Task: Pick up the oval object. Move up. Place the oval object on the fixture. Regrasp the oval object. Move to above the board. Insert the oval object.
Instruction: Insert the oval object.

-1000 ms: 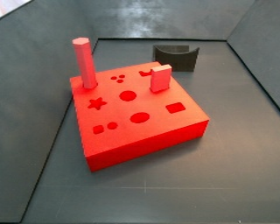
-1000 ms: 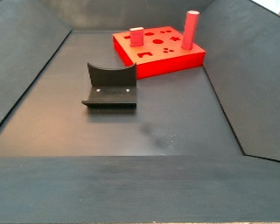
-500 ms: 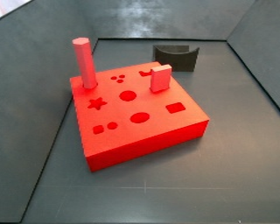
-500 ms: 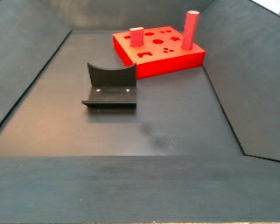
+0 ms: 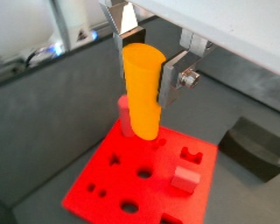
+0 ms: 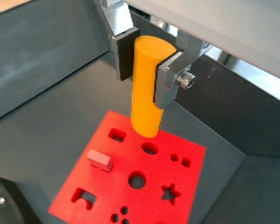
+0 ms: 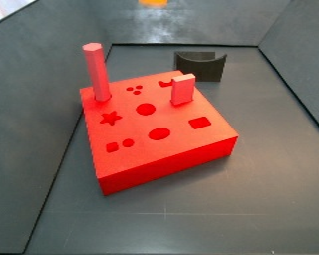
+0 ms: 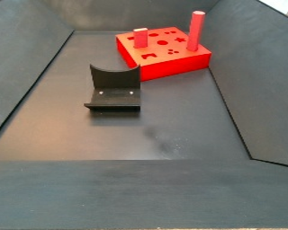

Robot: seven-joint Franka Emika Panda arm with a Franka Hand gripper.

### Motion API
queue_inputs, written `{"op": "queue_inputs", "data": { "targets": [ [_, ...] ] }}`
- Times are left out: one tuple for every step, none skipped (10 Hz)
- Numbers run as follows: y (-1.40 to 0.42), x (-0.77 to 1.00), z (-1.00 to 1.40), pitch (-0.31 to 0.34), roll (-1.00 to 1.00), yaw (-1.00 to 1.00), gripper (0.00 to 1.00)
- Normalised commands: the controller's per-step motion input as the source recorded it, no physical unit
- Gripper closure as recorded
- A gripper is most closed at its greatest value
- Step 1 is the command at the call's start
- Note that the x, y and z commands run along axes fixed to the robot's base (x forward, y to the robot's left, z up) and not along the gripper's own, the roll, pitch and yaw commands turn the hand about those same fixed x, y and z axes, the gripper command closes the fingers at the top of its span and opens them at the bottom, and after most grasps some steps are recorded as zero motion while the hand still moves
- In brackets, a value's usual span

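Only wrist views show the gripper point(image 6: 150, 54) clasping the oval object point(image 6: 147, 86).

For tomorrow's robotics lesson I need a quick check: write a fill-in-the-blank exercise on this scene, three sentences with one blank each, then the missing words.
1. In both wrist views the gripper is shut on the ____ object.
2. The held piece hangs above the red ____.
3. In both side views the fixture holds ____.

Missing words: oval; board; nothing
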Motion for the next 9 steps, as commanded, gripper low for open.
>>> {"op": "queue_inputs", "data": {
  "targets": [
    [-0.27,0.10,-0.47,-0.043,-0.17,0.66,1.00],
    [-0.28,0.09,-0.47,-0.026,-0.17,0.65,1.00],
    [-0.29,0.09,-0.46,-0.021,-0.17,0.64,1.00],
    [-0.27,0.11,-0.48,-0.086,-0.17,0.65,1.00],
    [-0.20,0.00,-0.67,-0.214,-0.09,0.35,1.00],
    [0.00,0.00,-0.65,-0.283,-0.09,0.11,1.00],
    [0.00,-0.16,-0.69,-0.277,-0.07,0.00,1.00],
    [0.00,-0.19,-0.72,-0.240,-0.09,-0.03,1.00],
    [0.00,-0.16,-0.64,-0.277,-0.11,-0.06,1.00]
  ]
}}
